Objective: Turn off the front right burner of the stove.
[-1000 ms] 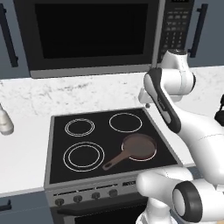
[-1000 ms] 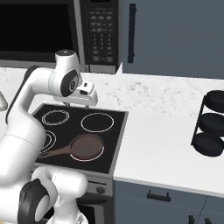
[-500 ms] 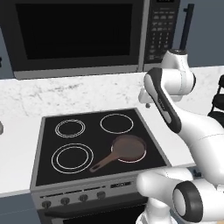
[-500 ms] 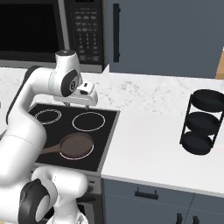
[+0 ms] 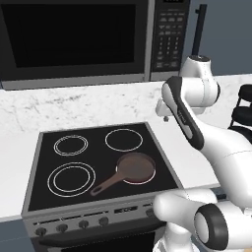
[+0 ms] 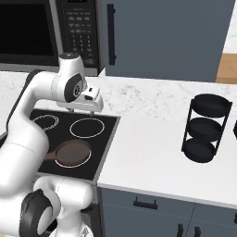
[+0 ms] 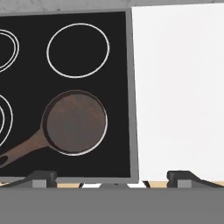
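Front right burner (image 5: pixel 138 170) under skillet (image 7: pixel 74 122) on stove (image 5: pixel 42 170). Fingers (image 7: pixel 43 178) wide, empty, high above. Knob (image 5: pixel 150 212) on front panel: small, rigid, smooth; pinch rim, twist.

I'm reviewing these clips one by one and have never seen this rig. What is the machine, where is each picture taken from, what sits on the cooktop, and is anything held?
All of this is a rendered kitchen. The machine is a white robot arm on a base that drives. Two cameras ride on that base, one behind the arm on each side. The third looks down from the hand; its gripper shows two dark tips set wide apart, holding nothing. Below is the stove, black glass with white rings. A brown skillet sits on the front right burner. Knobs line the grey front panel. A microwave hangs above, and a black tiered rack stands on the counter.
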